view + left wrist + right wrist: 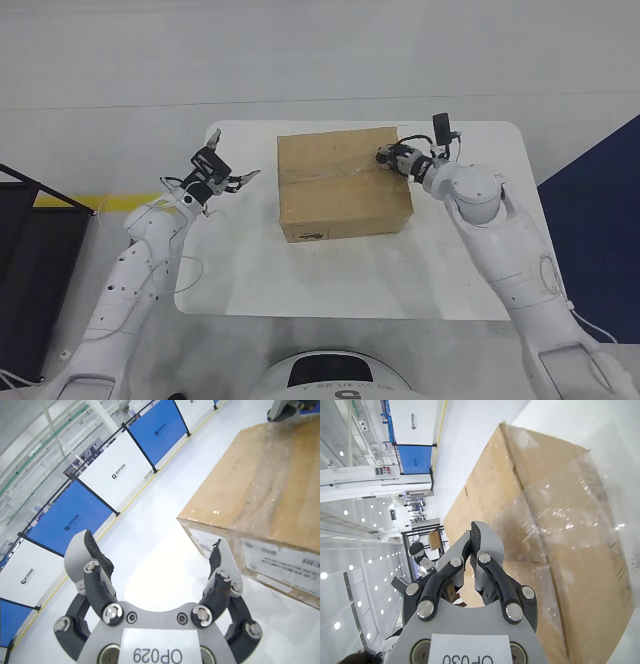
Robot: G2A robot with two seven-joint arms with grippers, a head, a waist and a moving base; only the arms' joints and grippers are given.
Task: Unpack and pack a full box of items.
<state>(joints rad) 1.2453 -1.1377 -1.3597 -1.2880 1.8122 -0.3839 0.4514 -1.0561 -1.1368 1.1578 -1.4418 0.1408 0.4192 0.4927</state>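
Brown cardboard box [343, 184], apparently taped shut, upright, mid-table

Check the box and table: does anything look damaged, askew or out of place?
Little stands out. The cardboard box sits slightly askew to the table edges, and the clear tape over its closed flaps is wrinkled and creased. No spill shows.

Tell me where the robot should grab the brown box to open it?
Probably the flap edge at the taped middle seam, coming from the box's right end, where the right gripper sits. The box lies flat and closed, looking too wide for the fingers to span.
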